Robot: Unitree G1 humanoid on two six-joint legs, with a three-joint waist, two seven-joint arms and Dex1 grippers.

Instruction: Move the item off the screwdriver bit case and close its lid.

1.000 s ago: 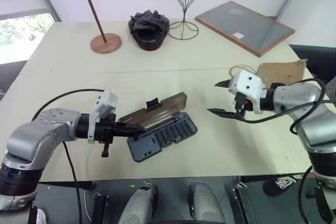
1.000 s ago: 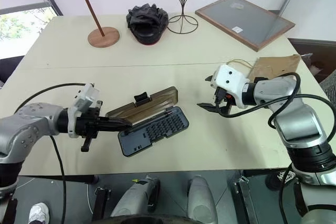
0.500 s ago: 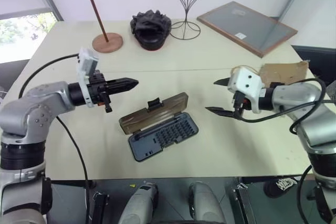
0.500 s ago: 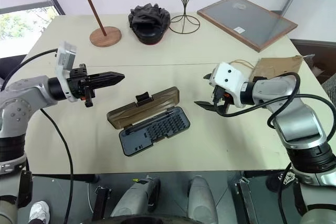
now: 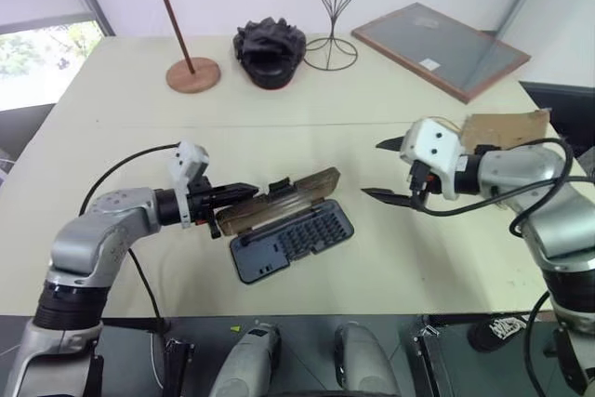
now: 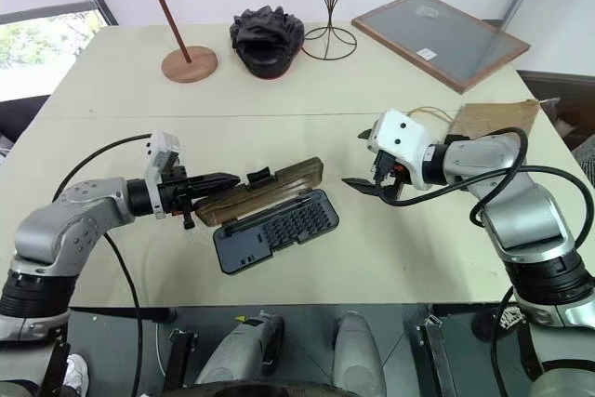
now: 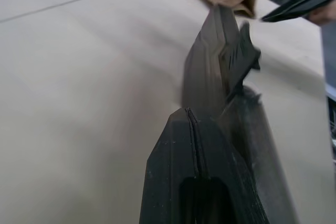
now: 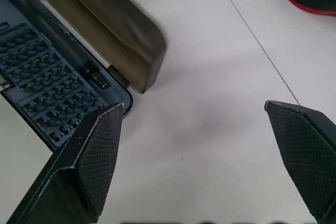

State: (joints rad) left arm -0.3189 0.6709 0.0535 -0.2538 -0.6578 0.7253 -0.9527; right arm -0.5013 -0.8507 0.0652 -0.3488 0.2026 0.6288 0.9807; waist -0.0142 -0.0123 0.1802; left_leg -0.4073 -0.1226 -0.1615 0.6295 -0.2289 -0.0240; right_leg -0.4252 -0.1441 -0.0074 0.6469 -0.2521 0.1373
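Note:
The screwdriver bit case (image 5: 291, 241) lies open near the table's front middle, its rows of bits showing. Its smoky-brown lid (image 5: 279, 202) is hinged back on the far side, with a black latch tab (image 5: 277, 185) sticking up. My left gripper (image 5: 249, 192) is shut, and its tips rest at the lid's left end on its far side. The left wrist view has the lid (image 7: 205, 66) edge-on just past the fingers (image 7: 191, 145). My right gripper (image 5: 375, 170) hangs wide open to the right of the case, holding nothing. The tan paper bag (image 5: 502, 127) lies on the table beyond my right arm, clear of the case.
Along the far edge stand a wooden disc stand (image 5: 193, 72), a black lumpy object (image 5: 268, 44), a wire stand (image 5: 332, 6) and a wood-framed grey panel (image 5: 442, 36). A black cable (image 5: 130, 160) loops from my left wrist.
My left gripper lifted away from the case's front left, swung up and to the left, then came back down to the lid's far left end. The right arm kept still.

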